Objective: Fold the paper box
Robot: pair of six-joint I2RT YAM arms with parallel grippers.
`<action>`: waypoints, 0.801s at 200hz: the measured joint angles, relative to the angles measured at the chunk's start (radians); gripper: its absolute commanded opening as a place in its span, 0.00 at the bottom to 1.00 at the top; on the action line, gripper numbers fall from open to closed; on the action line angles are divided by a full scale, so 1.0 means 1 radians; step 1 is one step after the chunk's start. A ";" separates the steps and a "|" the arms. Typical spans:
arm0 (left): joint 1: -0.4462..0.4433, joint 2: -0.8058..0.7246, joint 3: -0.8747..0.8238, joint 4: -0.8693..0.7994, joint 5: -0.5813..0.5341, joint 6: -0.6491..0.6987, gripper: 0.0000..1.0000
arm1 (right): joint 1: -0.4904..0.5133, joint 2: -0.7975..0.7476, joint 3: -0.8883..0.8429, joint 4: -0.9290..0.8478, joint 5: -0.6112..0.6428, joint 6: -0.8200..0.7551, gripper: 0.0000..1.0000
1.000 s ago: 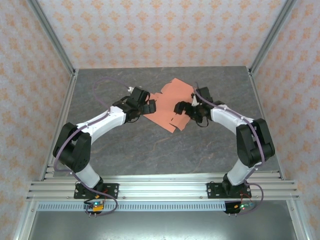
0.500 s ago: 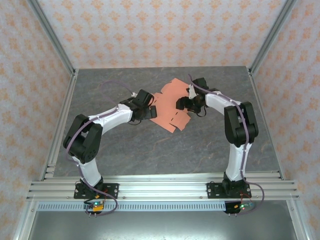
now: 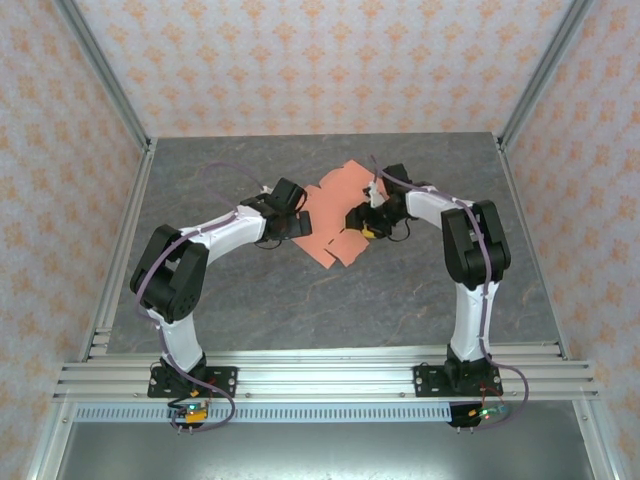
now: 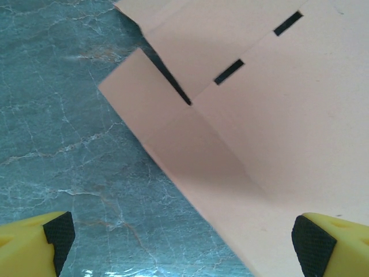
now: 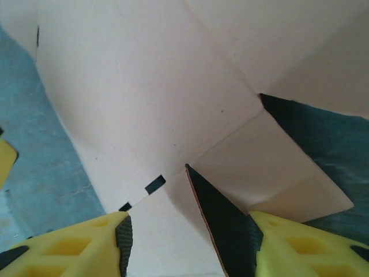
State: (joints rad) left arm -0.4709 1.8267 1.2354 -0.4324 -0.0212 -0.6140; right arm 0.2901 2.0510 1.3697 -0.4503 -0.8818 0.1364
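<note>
The paper box (image 3: 337, 197) is a flat salmon-orange die-cut sheet with slots and tabbed flaps, lying on the table at the back middle. My left gripper (image 3: 298, 223) sits low at the sheet's left edge. In the left wrist view it (image 4: 184, 251) stands wide open, and the paper box's (image 4: 277, 115) edge runs diagonally between the fingers, with the right fingertip (image 4: 314, 242) over the paper. My right gripper (image 3: 361, 224) is on the sheet's right side. In the right wrist view it (image 5: 190, 251) is open over the paper box (image 5: 144, 86), with a raised flap edge between the pads.
The grey marbled table (image 3: 300, 290) has free room in front of the sheet and on both sides. Metal frame posts (image 3: 105, 70) and patterned walls close it in. An aluminium rail (image 3: 320, 375) runs along the near edge by the arm bases.
Both grippers have come down towards the sheet on either side. The right gripper moved down and left onto the paper, and the sheet's near flaps slid a little left.
</note>
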 measured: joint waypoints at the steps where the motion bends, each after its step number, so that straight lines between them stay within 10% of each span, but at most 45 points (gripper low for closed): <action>1: 0.000 0.000 0.000 0.001 0.000 0.000 0.99 | 0.001 0.000 -0.001 0.002 -0.002 0.002 0.53; 160: 0.000 0.028 -0.079 0.222 0.174 -0.130 0.97 | 0.070 0.035 -0.118 0.276 -0.238 0.205 0.27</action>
State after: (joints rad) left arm -0.4709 1.8549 1.1561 -0.2104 0.1524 -0.7437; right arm 0.3599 2.0857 1.2518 -0.1741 -1.1194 0.3416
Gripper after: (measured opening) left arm 0.971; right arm 0.271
